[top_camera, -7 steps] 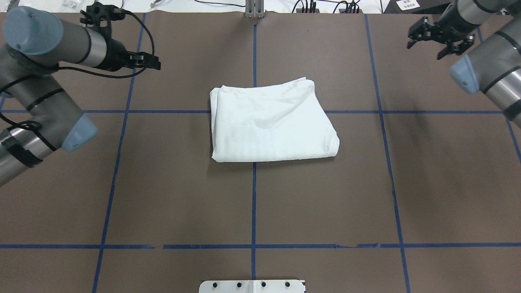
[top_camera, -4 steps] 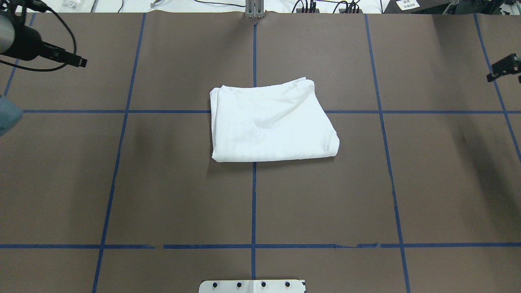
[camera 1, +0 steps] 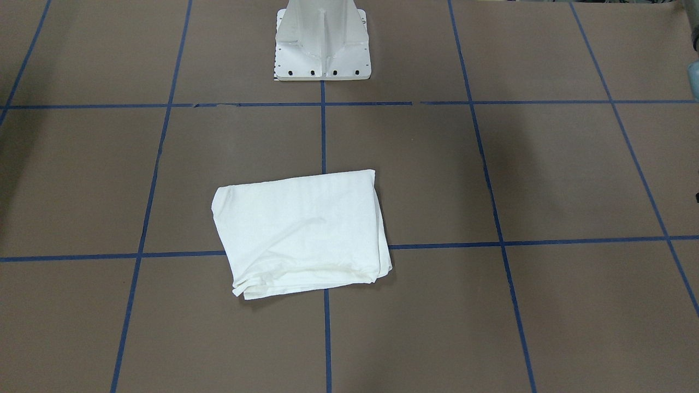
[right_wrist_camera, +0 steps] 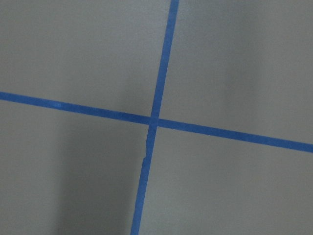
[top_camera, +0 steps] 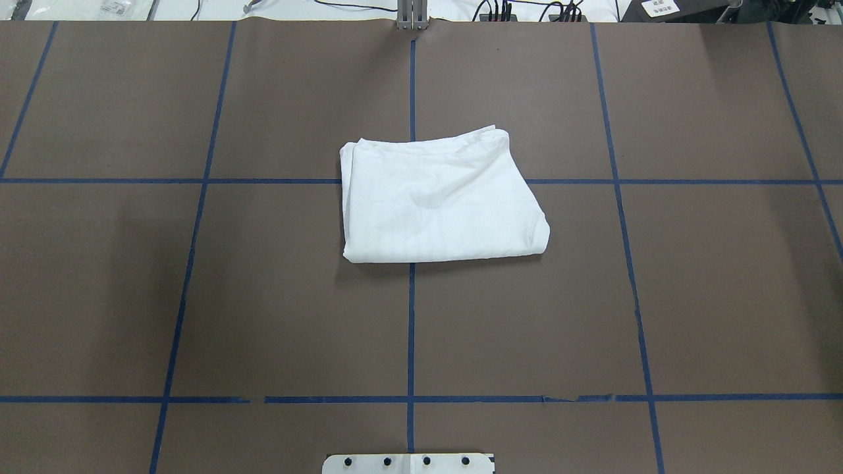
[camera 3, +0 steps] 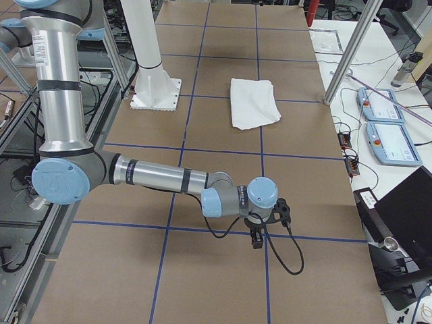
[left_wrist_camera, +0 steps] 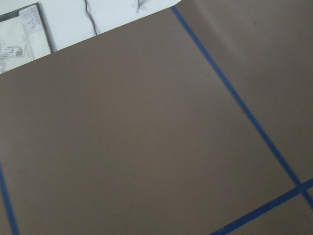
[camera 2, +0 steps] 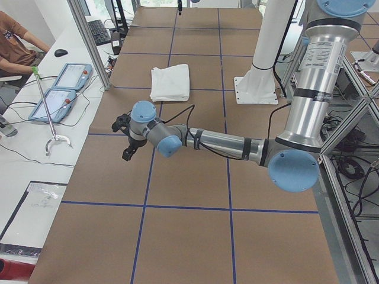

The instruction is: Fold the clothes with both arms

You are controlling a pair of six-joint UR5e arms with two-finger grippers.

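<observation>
Plain white T-shirt (top_camera: 438,197); brown table (top_camera: 296,316) with a grid of blue tape (top_camera: 410,329).

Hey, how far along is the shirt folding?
Done: the shirt lies folded compactly on the table. In hand: nothing; the left gripper and right gripper hang at opposite ends, away from it. Left: apparently nothing, though its layered edge looks slightly uneven.

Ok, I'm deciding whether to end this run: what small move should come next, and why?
Probably no further fold, just a retreat to rest. The shirt lies folded in a compact rectangle, with no sleeve sticking out. The left end effector and right end effector hang well off it, above the table at opposite ends.
</observation>
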